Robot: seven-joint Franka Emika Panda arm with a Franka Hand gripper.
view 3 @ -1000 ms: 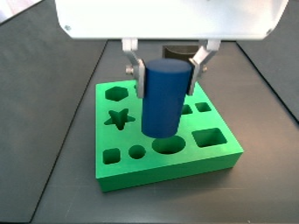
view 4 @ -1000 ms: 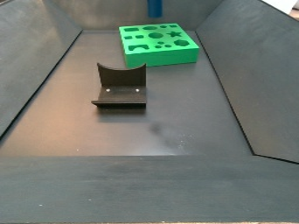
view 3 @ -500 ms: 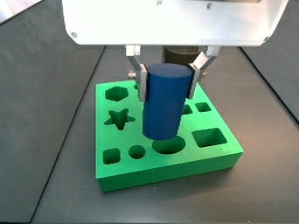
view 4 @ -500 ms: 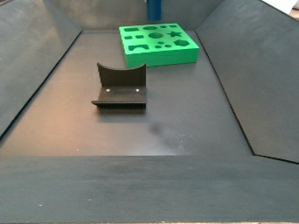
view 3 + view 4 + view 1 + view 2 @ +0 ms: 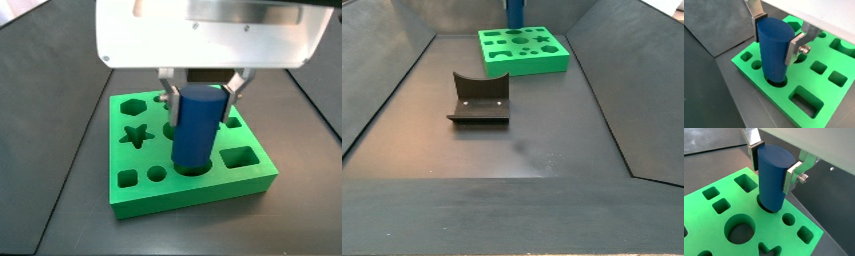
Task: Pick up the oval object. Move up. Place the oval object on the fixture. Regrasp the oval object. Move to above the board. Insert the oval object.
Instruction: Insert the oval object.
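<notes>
The oval object (image 5: 197, 128) is the piece this moment turns on, but it is best placed from the biggest thing down. The dark table (image 5: 529, 140) fills the workspace, walled at its sides. On it, at the far end in a side view, lies the board (image 5: 194, 185), a thick green slab cut with a star, a hexagon, circles, squares and an oval hole. Nearer the camera in that same view, well apart from the board, stands the fixture (image 5: 478, 102), bare.

The blue oval object stands upright over the board, and in both wrist views its lower end is just above the oval hole (image 5: 775, 80), not yet in it. The end effector (image 5: 776, 31) is directly above the board, its flat silver fingers (image 5: 793, 174) clamped on the peg's upper part from opposite sides, so the peg hangs straight down between them.

By these signs the step in hand is the last one, the insertion. The next move calls for a straight push downward, keeping the peg vertical and its oval lined up with the hole, then releasing once it is seated. A slight twist or tilt could jam it against the rim.
</notes>
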